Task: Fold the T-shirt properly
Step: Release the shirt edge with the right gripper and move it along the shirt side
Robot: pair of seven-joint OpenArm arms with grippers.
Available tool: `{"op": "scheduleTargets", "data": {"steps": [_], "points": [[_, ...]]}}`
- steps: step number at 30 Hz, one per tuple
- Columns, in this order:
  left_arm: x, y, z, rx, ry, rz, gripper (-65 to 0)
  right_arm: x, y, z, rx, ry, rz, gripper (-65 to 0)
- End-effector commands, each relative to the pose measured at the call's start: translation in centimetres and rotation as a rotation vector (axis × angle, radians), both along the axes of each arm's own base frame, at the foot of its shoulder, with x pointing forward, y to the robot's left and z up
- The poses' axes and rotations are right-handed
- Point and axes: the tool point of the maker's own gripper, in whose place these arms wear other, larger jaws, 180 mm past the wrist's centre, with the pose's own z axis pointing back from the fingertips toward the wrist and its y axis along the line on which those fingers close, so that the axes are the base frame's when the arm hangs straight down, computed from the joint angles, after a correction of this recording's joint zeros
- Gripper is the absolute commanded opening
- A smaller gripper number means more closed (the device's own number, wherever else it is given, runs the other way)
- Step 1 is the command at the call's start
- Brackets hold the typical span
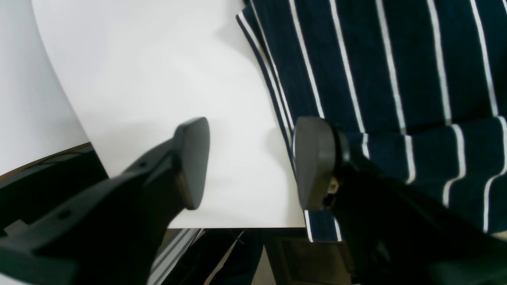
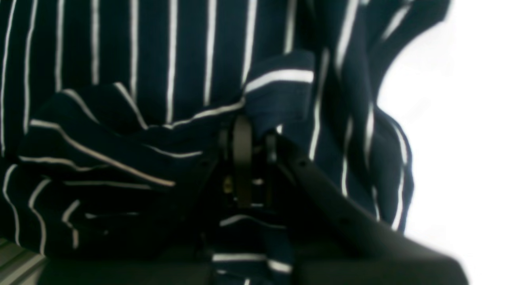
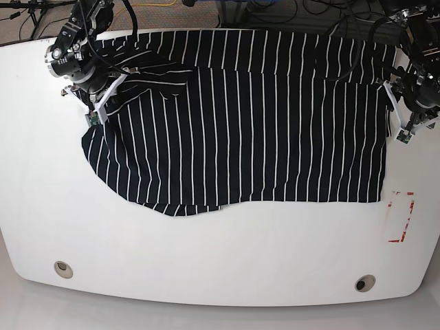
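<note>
While the T-shirt (image 3: 240, 130) lies spread across the far half of the white desk (image 3: 206, 254), the right pincer (image 2: 247, 130) is clamped on a bunched fold, and the left pincer (image 1: 253, 162) stands wide over the shirt's edge, holding nothing.

Your T-shirt (image 3: 240, 124) lies spread across the far half of the table (image 3: 206, 254), its long side running left to right in the base view, with its top edge close to the table's far rim. The near half of the table lies in front of it. Your right gripper (image 2: 242, 158) sits at the shirt's far left corner in that view, on a bunched fold of cloth. Your left gripper (image 1: 251, 162) sits at the shirt's right edge, one finger over the cloth, the other over the table beside it. A marked rectangle (image 3: 401, 217) lies on the table just in front of the shirt's near right corner.
</note>
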Motion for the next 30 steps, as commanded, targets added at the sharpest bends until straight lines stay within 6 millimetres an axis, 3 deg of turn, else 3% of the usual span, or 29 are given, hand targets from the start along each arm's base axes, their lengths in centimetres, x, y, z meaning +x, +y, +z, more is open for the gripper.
{"op": "scheduleTargets", "data": {"steps": [1, 6, 15, 30], "points": [[0.4, 0.5, 0.9, 0.023, -0.02, -0.005, -32.5, 1.2, 0.6, 1.0, 0.003, -0.053, 0.029, -63.1], [0.4, 0.5, 0.8, 0.023, -0.018, -0.005, -32.5, 2.2, 1.6, 1.5, 0.012, -0.075, 0.059, -63.1], [0.3, 0.5, 0.8, 0.023, -0.017, -0.005, -32.5, 4.4, 1.4, 2.9, 0.003, -0.132, 0.057, -63.1], [-0.3, 0.5, 0.4, 0.022, 0.001, -0.005, -32.5, 5.8, 0.9, 3.4, -0.003, -0.155, 0.057, -63.1]]}}
